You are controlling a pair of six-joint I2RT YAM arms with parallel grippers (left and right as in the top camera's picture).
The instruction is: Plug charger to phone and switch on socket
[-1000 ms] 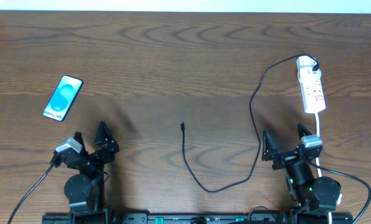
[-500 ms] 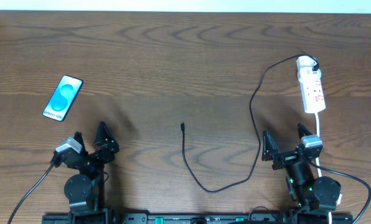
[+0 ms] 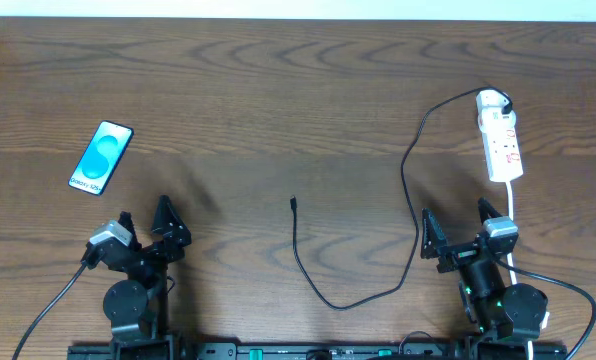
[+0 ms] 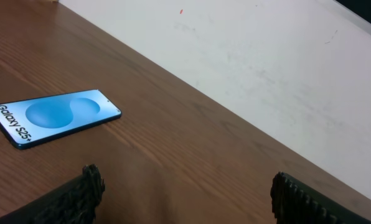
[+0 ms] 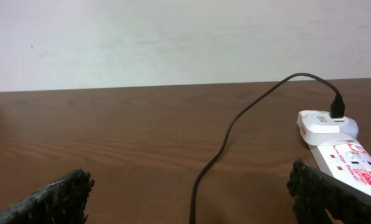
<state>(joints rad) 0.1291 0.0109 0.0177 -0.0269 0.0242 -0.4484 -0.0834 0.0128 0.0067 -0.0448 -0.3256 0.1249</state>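
Observation:
The phone [image 3: 101,157] [image 4: 53,116] lies flat at the table's left, blue screen up, ahead and to the left of my left gripper [image 3: 145,220] [image 4: 187,190], which is open and empty. The charger [image 3: 409,190] [image 5: 248,124] is a thin black cable running from the far end of the white socket [image 3: 499,137] [image 5: 341,146] down across the table to its small free plug [image 3: 293,204] near the middle. My right gripper [image 3: 456,218] [image 5: 192,193] is open and empty near the table's front, with the cable passing on the table just to its left.
The socket's thick white cord [image 3: 511,215] runs down past the right arm's base. Behind the table's far edge stands a white wall [image 5: 173,37].

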